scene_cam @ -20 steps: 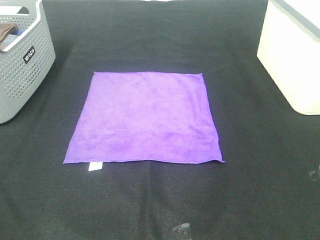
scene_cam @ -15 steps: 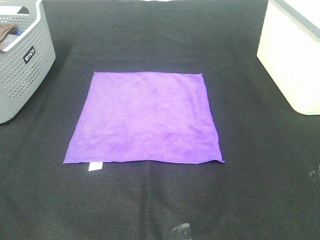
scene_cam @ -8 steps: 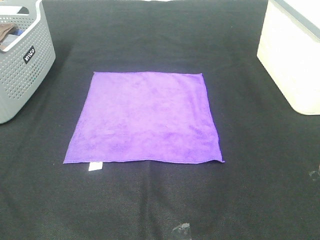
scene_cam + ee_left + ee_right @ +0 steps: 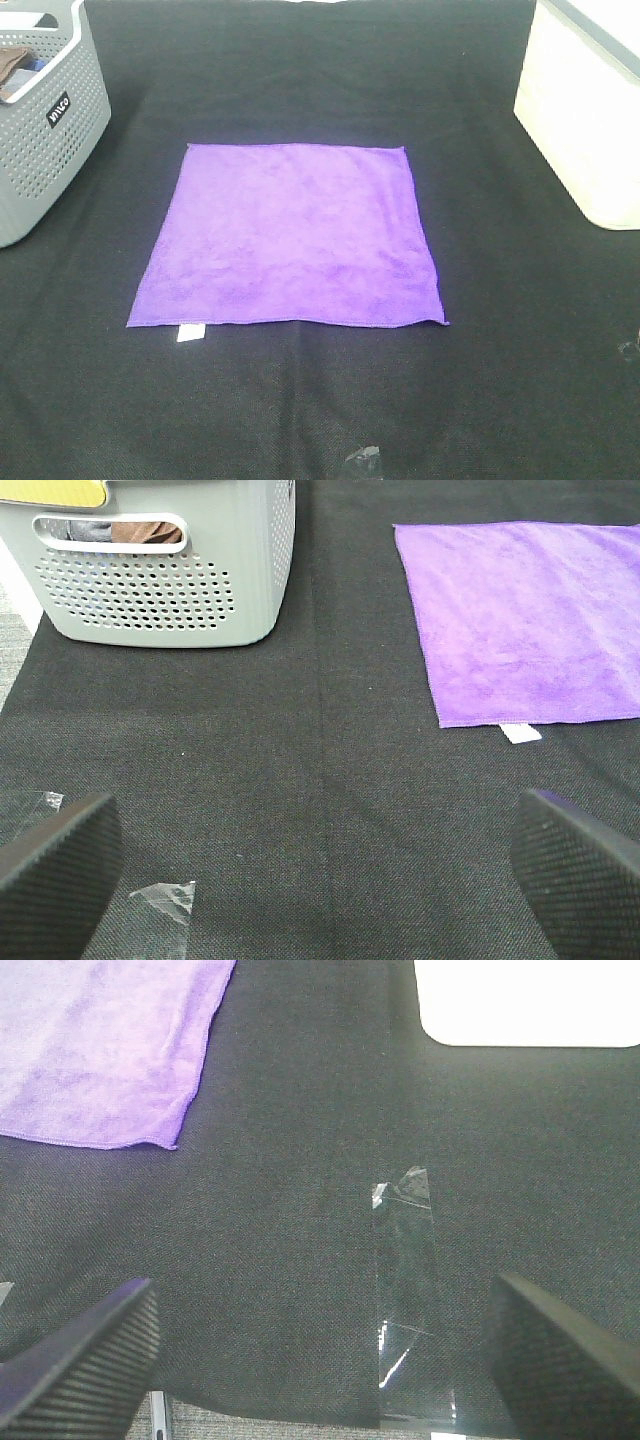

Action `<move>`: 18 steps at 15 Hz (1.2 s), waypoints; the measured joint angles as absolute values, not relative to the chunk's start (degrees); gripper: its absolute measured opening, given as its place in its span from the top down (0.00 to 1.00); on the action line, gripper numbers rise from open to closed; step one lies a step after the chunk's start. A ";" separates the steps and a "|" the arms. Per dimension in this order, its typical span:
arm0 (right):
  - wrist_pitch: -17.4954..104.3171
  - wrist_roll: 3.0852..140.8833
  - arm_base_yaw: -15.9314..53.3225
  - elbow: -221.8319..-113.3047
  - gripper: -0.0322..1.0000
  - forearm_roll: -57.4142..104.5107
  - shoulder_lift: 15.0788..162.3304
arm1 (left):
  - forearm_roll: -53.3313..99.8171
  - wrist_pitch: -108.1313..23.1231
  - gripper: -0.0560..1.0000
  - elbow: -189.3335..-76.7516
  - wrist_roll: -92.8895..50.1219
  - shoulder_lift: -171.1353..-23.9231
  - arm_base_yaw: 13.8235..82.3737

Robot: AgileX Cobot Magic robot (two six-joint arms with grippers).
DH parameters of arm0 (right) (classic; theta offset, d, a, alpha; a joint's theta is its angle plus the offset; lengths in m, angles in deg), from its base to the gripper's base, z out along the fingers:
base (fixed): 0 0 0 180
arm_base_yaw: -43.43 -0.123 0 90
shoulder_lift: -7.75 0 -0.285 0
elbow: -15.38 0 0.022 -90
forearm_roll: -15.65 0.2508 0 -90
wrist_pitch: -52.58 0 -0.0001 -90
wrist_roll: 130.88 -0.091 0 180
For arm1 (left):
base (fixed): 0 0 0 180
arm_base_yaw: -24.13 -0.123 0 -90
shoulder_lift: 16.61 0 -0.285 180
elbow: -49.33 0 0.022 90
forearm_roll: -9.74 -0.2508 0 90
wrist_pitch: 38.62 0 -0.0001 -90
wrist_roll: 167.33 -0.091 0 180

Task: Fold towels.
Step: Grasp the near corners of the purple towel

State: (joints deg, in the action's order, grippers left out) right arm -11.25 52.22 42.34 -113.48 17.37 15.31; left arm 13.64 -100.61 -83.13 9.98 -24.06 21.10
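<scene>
mat [image 4: 300, 420]: black fabric, covers table
towel [image 4: 290, 235]: purple microfibre, flat mid-mat, unfolded; prob. light, limp
L gripper [image 4: 315, 880]: fingers wide apart, empty, off towel
R gripper [image 4: 320, 1360]: same
tag [image 4: 190, 332]: marks near corner; pinch hem at near corners

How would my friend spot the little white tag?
Start at the black table mat, then find the purple towel lying flat in the middle. At its front corner, on the side toward the grey basket, a small white tag pokes out, the only white bit on that edge.
</scene>
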 joint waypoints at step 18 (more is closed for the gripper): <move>-11.25 52.22 42.34 -113.48 0.04 17.37 15.31 | 13.64 -100.61 0.01 -83.13 10.10 -24.06 21.10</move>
State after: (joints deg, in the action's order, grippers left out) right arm -11.25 52.22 42.34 -113.48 17.37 15.31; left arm 13.64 -100.61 -83.13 10.10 -24.06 21.10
